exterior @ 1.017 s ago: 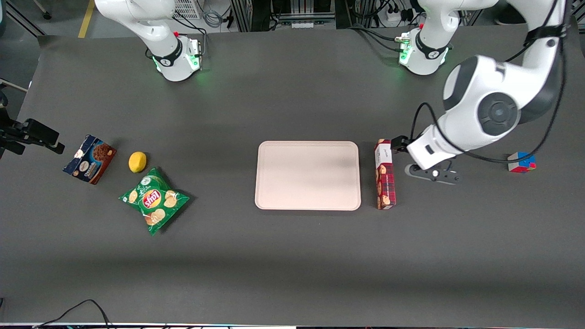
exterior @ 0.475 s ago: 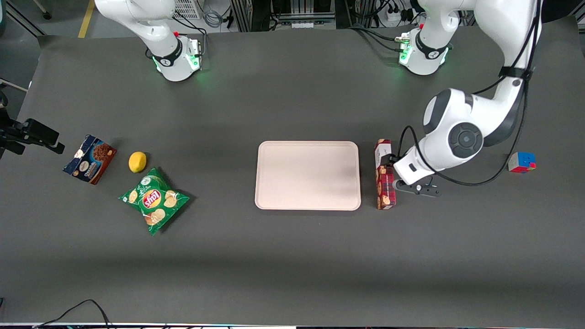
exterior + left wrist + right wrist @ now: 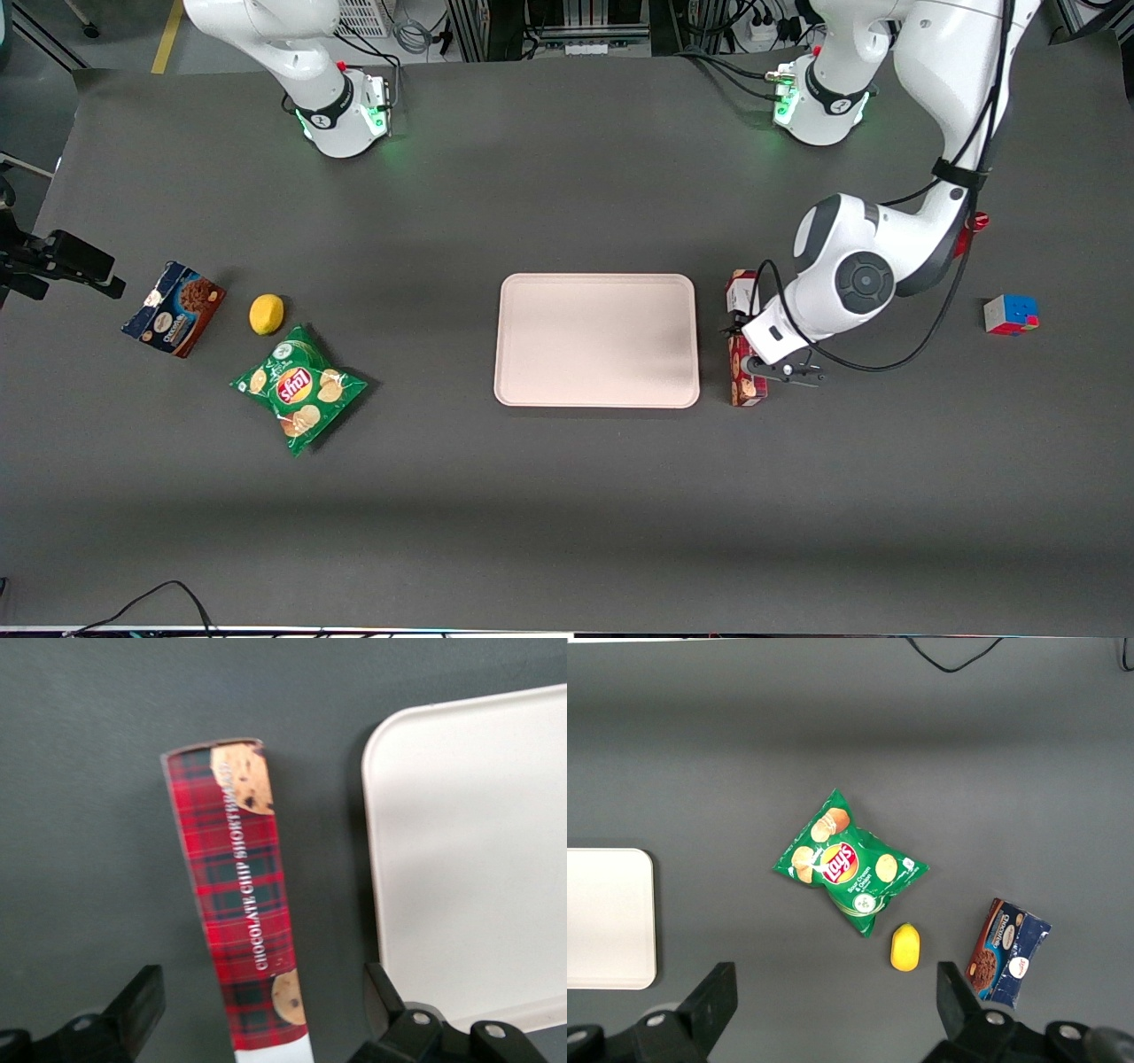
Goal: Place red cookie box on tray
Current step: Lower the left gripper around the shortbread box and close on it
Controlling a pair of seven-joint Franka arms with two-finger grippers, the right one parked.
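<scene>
The red cookie box [image 3: 747,387] lies flat on the table beside the tray [image 3: 596,340], along its short side, at the working arm's end. My left gripper [image 3: 749,344] hangs over the middle of the box and hides that part in the front view. The box's white end [image 3: 741,289] shows farther from the front camera. In the left wrist view the gripper [image 3: 261,1014] is open, one finger [image 3: 135,1003] on each long side of the red tartan box [image 3: 239,904], apart from it. The pale pink tray [image 3: 469,859] lies close beside the box.
A Rubik's cube [image 3: 1011,314] sits toward the working arm's end. A dark blue chocolate cookie box [image 3: 174,308], a lemon [image 3: 267,314] and a green chips bag [image 3: 299,388] lie toward the parked arm's end.
My left gripper has come almost straight down over the red cookie box. The box and tray have not moved.
</scene>
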